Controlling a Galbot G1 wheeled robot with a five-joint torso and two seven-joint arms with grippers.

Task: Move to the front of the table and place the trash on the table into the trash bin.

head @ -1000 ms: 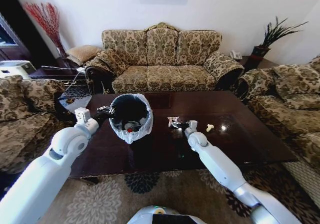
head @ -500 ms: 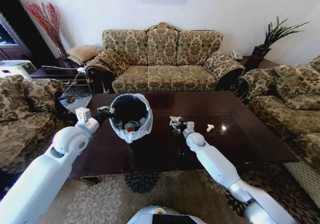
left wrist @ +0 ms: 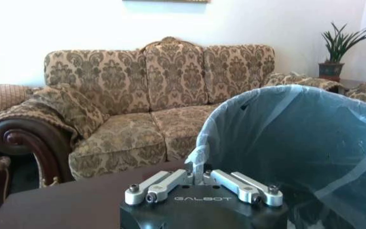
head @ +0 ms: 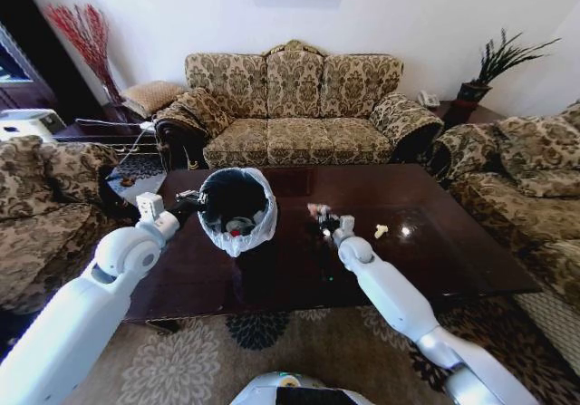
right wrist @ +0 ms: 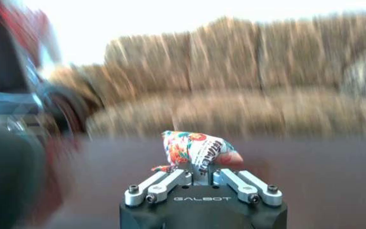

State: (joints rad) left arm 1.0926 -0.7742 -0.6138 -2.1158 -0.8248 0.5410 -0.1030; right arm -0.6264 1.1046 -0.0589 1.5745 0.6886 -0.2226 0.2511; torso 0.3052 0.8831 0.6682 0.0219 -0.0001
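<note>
The trash bin, black with a white bag liner, stands on the left part of the dark table. My left gripper is at its near-left rim, shut on the folded bag edge; the bin's wall rises right beside my left gripper. My right gripper is right of the bin, just above the tabletop, shut on a colourful crinkled wrapper. That wrapper sticks up from between the fingers of my right gripper. A small white paper wad lies further right. Some trash lies inside the bin.
A patterned sofa stands behind the table, with matching armchairs on the left and right. A side table with cables is at the back left. A patterned rug lies under the table's near edge.
My right gripper has risen slightly off the tabletop with the wrapper and shifted a little toward the bin. The left gripper and the bin have stayed put.
</note>
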